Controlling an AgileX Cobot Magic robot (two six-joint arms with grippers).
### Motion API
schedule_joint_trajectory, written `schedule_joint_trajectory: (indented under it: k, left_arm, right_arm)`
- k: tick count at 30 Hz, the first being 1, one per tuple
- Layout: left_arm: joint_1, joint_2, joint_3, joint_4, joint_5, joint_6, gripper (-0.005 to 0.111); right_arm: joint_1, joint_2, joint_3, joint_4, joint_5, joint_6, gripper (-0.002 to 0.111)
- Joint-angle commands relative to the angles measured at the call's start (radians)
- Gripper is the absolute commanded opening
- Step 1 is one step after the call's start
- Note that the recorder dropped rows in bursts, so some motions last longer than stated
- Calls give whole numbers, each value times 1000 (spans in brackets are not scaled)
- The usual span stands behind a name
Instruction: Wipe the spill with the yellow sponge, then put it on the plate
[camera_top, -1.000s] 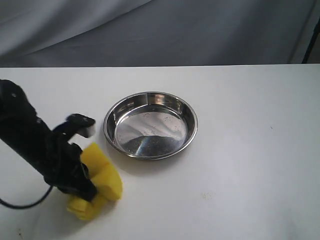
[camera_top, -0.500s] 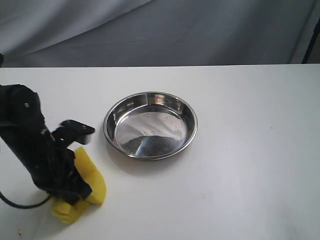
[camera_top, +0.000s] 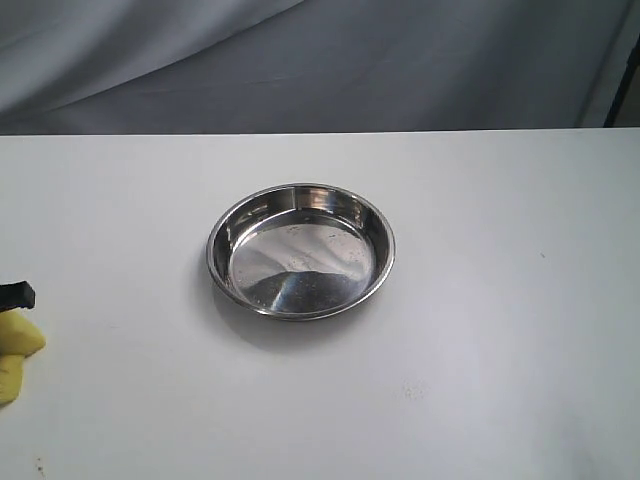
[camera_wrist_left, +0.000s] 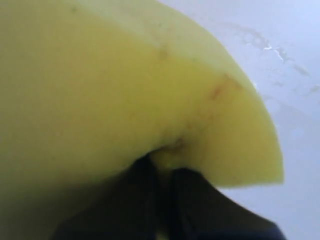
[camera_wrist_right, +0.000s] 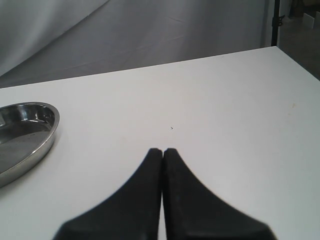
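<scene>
The yellow sponge (camera_wrist_left: 125, 90) fills most of the left wrist view, and my left gripper (camera_wrist_left: 165, 167) is shut on its creased edge. In the exterior view only a corner of the sponge (camera_top: 14, 352) shows at the far left edge, low over the white table, under a black bit of the left arm (camera_top: 15, 295). The shiny steel plate (camera_top: 300, 265) sits empty mid-table, well to the right of the sponge. My right gripper (camera_wrist_right: 162, 151) is shut on nothing above bare table, with the plate (camera_wrist_right: 25, 135) off to one side. Traces of the spill are in view.
Faint wet streaks (camera_wrist_left: 272, 47) mark the white table just beyond the sponge. A grey cloth backdrop (camera_top: 320, 60) hangs behind the table's far edge. A dark stand (camera_wrist_right: 274, 22) rises past the far corner in the right wrist view.
The left arm has carried the sponge leftwards across the table, from beside the plate to the very edge of the exterior view. The plate has not moved.
</scene>
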Motion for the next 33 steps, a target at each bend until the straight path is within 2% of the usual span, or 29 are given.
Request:
schedule_joint_trajectory:
  k: [1, 4, 7, 11, 13, 15, 17, 19, 22, 25, 27, 30, 33]
  left_arm:
    - [-31, 5, 6, -206, -3, 278, 0]
    - [-124, 5, 6, -356, -3, 478, 0]
    - [-276, 5, 8, -414, 2, 603, 0]
    - [-503, 5, 8, -409, 9, 677, 0]
    - [-627, 5, 6, -409, 27, 776, 0]
    - [-725, 5, 6, -409, 45, 878, 0]
    - [-806, 5, 6, -397, 50, 910, 0]
    - [-853, 5, 6, -353, 32, 896, 0]
    - [-850, 5, 6, -212, -37, 719, 0]
    - [-796, 5, 6, -22, -68, 457, 0]
    - [-731, 5, 6, 68, -68, 328, 0]
    - [-603, 5, 6, 118, -73, 153, 0]
    - [-445, 5, 6, 143, -80, 12, 0]
  right_arm:
    - [-5, -7, 4, 4, -13, -4, 0]
    - [-5, -7, 4, 4, -13, -4, 0]
    - [-5, -7, 4, 4, -13, -4, 0]
    - [-5, -7, 4, 4, -13, -2, 0]
    - [-5, -7, 4, 4, -13, -2, 0]
    - [-5, -7, 4, 4, -13, -2, 0]
    - [-5, -7, 4, 4, -13, -2, 0]
    - [-5, -7, 4, 4, -13, -2, 0]
    - [-5, -7, 4, 4, -13, -2, 0]
    - [-5, -7, 4, 4, -13, -4, 0]
    - [-5, -7, 4, 4, -13, -4, 0]
    - [-5, -7, 4, 4, -13, -4, 0]
    - [-5, -7, 4, 4, -13, -4, 0]
